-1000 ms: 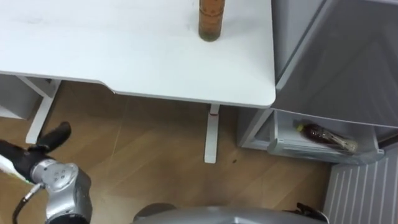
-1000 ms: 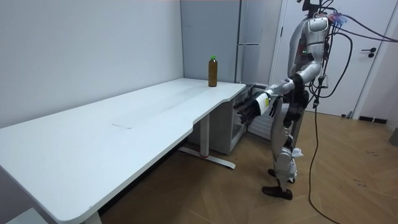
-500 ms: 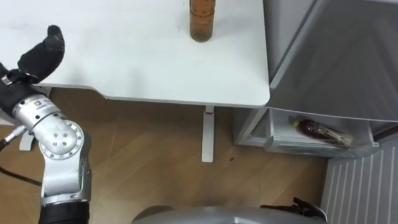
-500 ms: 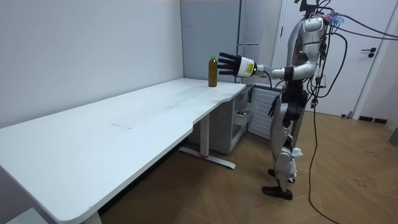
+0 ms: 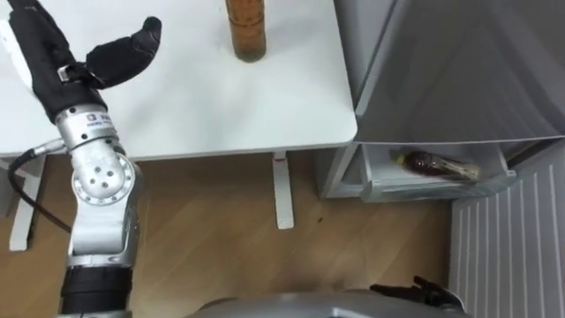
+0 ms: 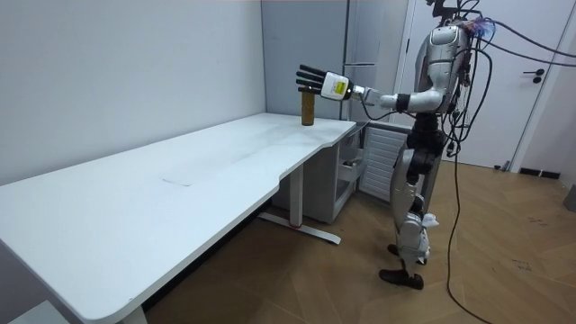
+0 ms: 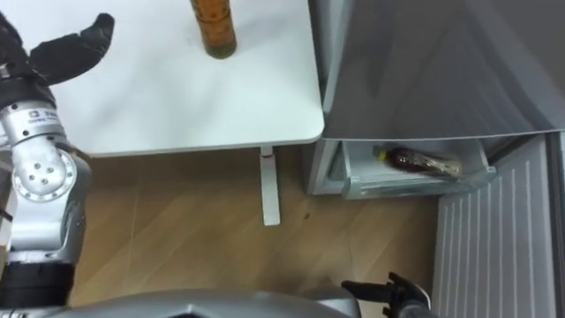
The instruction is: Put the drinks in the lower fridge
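Observation:
A brown drink bottle [image 5: 245,31] stands upright near the far right corner of the white table [image 5: 203,115]. My left hand [image 5: 55,55] is held above the table, left of the bottle and apart from it. It is open, with the thumb spread toward the bottle. In the room view that hand [image 6: 315,79] is raised in front of the bottle's top [image 6: 307,114]. A second bottle [image 5: 437,163] lies on its side in the open lower fridge drawer [image 5: 388,185]. A dark tip of my right hand [image 5: 415,290] shows low beside my body.
The grey fridge [image 5: 459,71] stands right of the table, its ribbed white panel [image 5: 512,238] swung out over the wooden floor. A white table leg [image 5: 281,190] stands between the table edge and the drawer. I stand at the table's corner, facing fridge and table.
My left arm has swung up from below the table's edge to above the tabletop, closing on the standing bottle. The eye view has shifted, moving the bottle and fridge leftward in the picture.

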Controlling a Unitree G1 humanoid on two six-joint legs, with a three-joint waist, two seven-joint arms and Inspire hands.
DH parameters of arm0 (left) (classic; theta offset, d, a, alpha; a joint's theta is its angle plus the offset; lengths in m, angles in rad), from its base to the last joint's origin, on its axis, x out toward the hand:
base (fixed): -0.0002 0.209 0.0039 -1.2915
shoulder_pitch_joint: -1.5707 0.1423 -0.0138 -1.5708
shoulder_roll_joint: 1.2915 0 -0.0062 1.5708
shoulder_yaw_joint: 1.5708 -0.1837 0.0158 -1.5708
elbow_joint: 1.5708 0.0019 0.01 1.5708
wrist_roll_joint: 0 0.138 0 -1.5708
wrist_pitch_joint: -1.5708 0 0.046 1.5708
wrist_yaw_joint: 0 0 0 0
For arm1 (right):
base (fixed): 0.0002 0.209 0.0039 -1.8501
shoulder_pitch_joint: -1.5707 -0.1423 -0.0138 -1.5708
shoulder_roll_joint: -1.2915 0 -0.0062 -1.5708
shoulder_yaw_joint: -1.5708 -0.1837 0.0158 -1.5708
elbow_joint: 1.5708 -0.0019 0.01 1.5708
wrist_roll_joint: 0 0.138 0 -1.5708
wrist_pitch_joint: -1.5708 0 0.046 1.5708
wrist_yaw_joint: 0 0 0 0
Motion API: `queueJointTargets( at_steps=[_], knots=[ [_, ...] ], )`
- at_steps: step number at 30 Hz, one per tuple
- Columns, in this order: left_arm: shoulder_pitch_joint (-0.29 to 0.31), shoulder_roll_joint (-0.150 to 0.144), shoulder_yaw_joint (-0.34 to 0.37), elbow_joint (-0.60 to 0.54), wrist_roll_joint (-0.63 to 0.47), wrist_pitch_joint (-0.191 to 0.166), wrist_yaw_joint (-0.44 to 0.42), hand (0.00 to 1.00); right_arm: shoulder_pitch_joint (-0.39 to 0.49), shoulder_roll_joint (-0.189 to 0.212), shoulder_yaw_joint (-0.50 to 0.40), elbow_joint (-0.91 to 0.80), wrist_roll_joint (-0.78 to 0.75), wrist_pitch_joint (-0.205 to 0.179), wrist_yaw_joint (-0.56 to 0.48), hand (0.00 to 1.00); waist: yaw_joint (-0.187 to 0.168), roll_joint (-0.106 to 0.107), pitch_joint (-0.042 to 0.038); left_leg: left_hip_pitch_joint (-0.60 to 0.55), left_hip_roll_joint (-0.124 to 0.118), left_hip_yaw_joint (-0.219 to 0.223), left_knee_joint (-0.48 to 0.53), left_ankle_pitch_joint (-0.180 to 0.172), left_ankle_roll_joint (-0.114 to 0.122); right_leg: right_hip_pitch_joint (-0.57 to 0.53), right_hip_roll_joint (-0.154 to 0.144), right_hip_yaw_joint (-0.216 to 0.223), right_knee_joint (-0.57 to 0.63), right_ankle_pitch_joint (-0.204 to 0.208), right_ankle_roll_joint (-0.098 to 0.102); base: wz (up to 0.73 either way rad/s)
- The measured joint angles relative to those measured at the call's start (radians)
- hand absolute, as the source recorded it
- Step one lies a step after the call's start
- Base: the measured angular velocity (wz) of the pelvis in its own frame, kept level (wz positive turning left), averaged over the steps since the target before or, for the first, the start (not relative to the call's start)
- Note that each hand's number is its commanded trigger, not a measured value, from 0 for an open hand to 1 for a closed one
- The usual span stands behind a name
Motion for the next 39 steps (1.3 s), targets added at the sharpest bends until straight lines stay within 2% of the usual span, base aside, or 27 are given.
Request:
queueJointTargets(
  at_steps=[2, 4, 8, 11, 16, 19, 24, 28, 31, 34, 39],
  knots=[
    [-0.025, 0.000, 0.000, 0.037, -0.002, 0.019, -0.028, 0.00, 0.000, 0.000, -0.010, 0.001, -0.001, 0.001, -0.002, 0.00, -0.016, 0.001, 0.0000, 0.001, -0.001, 0.006, -0.002, 0.000, 0.000, -0.010, 0.002, 0.011, 0.000, 0.000, 0.000, -0.16],
    [-0.052, 0.008, -0.003, 0.098, -0.002, 0.026, -0.056, 0.00, 0.005, -0.005, -0.011, 0.003, -0.004, 0.010, -0.009, 0.00, -0.018, 0.006, -0.0029, 0.003, -0.001, 0.031, -0.006, 0.000, 0.000, -0.014, 0.006, 0.044, 0.002, 0.000, 0.000, -0.32],
    [-0.058, 0.015, -0.005, 0.127, -0.049, 0.063, -0.086, 0.00, 0.023, -0.017, -0.031, 0.026, -0.039, 0.028, -0.010, 0.00, -0.041, 0.008, -0.0039, 0.015, -0.001, 0.047, -0.006, 0.000, 0.000, -0.015, 0.006, 0.066, 0.002, 0.000, 0.000, -0.23],
    [-0.091, 0.029, -0.005, 0.184, -0.087, 0.067, -0.090, 0.00, 0.043, -0.026, -0.038, 0.034, -0.090, 0.060, -0.018, 0.00, -0.049, 0.012, -0.0058, 0.024, 0.003, 0.058, -0.006, 0.000, 0.000, -0.014, 0.008, 0.084, 0.003, 0.000, 0.000, -0.23],
    [-0.191, 0.042, 0.016, 0.349, -0.225, 0.107, -0.087, 0.00, 0.053, -0.025, -0.080, 0.034, -0.209, 0.112, -0.046, 0.00, -0.095, 0.022, -0.0055, 0.046, 0.012, 0.073, -0.013, 0.000, -0.001, -0.015, 0.015, 0.112, 0.022, 0.001, -0.002, -0.14],
    [-0.215, 0.043, 0.016, 0.387, -0.287, 0.133, -0.095, 0.00, 0.053, -0.024, -0.080, 0.028, -0.258, 0.142, -0.049, 0.00, -0.102, 0.022, -0.0057, 0.050, 0.013, 0.085, -0.014, -0.001, -0.003, -0.020, 0.020, 0.135, 0.034, 0.001, -0.002, -0.20],
    [-0.240, 0.045, 0.017, 0.405, -0.299, 0.162, -0.135, 0.00, 0.056, -0.024, -0.081, 0.026, -0.310, 0.184, -0.049, 0.00, -0.103, 0.021, -0.0057, 0.053, 0.020, 0.088, -0.018, -0.007, -0.005, -0.034, 0.028, 0.156, 0.055, 0.001, -0.002, -0.12],
    [-0.276, 0.081, 0.021, 0.455, -0.384, 0.191, -0.167, 0.00, 0.058, -0.022, -0.084, 0.026, -0.315, 0.201, -0.051, 0.00, -0.104, 0.021, -0.0068, 0.054, 0.015, 0.091, -0.017, -0.006, -0.006, -0.036, 0.033, 0.163, 0.055, 0.002, -0.003, -0.06],
    [-0.282, 0.086, 0.047, 0.459, -0.426, 0.205, -0.179, 0.00, 0.066, -0.022, -0.087, 0.026, -0.323, 0.207, -0.054, 0.00, -0.108, 0.020, -0.0129, 0.054, 0.017, 0.106, -0.016, -0.006, -0.006, -0.047, 0.034, 0.170, 0.057, 0.002, -0.004, -0.09],
    [-0.283, 0.108, 0.049, 0.462, -0.447, 0.211, -0.184, 0.00, 0.063, -0.021, -0.088, 0.020, -0.347, 0.205, -0.051, 0.00, -0.107, 0.017, -0.0145, 0.053, 0.018, 0.109, -0.016, -0.006, -0.006, -0.048, 0.035, 0.182, 0.062, 0.003, -0.004, -0.09],
    [-0.283, 0.116, 0.067, 0.463, -0.450, 0.211, -0.184, 0.00, 0.065, -0.021, -0.107, 0.001, -0.364, 0.201, -0.051, 0.00, -0.113, 0.010, -0.0135, 0.054, 0.019, 0.111, -0.016, -0.006, -0.006, -0.050, 0.034, 0.190, 0.067, 0.003, -0.004, -0.02]
  ],
)
